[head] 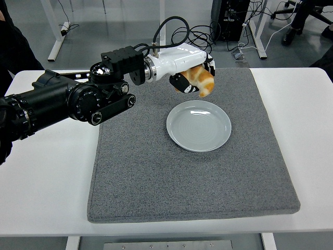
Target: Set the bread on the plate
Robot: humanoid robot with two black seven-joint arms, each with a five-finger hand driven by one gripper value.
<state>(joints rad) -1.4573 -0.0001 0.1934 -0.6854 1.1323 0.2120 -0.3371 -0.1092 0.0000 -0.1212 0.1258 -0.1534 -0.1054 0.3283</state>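
Grey mat (156, 172): left hand (193, 78) holds bread (200, 80) above plate (199, 126).

left arm (78, 99) reaching in from 9 o'clock toward 2 o'clock, left hand (191, 78) held nearly level, fingers curling around a load.

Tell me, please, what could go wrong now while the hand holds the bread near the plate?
1. The left hand holds the bread beyond the far rim of the plate, not over its middle. If released here, the bread may land on the grey mat instead.
2. The fingers wrap only part of the bread; it might slip out early.
3. Coming down too low, the hand could push the plate.
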